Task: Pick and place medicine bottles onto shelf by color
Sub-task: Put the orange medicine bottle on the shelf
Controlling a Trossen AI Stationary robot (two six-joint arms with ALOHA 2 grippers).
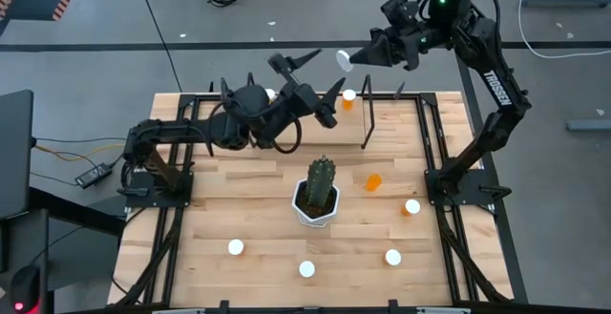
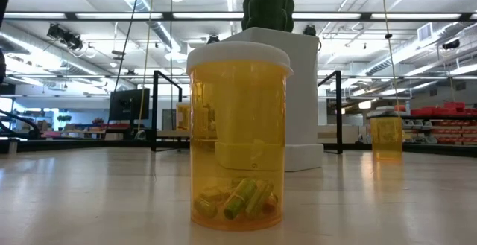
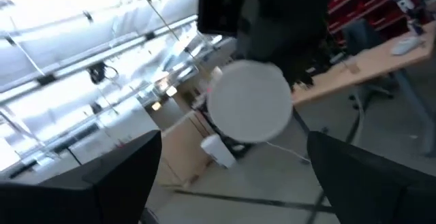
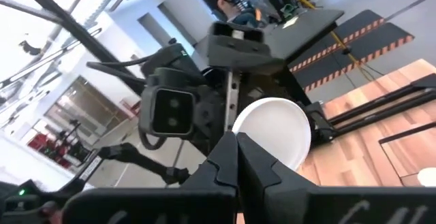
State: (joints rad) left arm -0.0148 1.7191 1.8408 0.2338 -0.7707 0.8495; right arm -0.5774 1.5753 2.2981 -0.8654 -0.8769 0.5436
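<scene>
From above, the left gripper [image 1: 307, 69] hung raised over the far edge of the light-wood worktop [image 1: 239, 214], its fingers spread wide and empty. Facing it, the right gripper [image 1: 368, 54] was clenched on a loose round white cap, held in the air beyond the low shelf with thin black rod frames [image 1: 368, 121]. One bottle [image 1: 348, 97] stood on that shelf; others sat scattered around the green cactus in a white pot [image 1: 318, 192], one orange bottle on its side [image 1: 373, 181].

At table height, a translucent-orange bottle with a white cap [image 2: 238, 135] stood close to the lens, another [image 2: 386, 135] far off near the shelf.

The left wrist view showed the round white cap [image 3: 249, 101] between the parted fingers [image 3: 112, 176], not touched.

The right wrist view showed the closed fingers [image 4: 235, 173] pinching the white cap [image 4: 274, 132].

The risk — as I judge it — was a mid-air handover: if the right gripper let go before the left closed, the cap would fall outside the worktop.
</scene>
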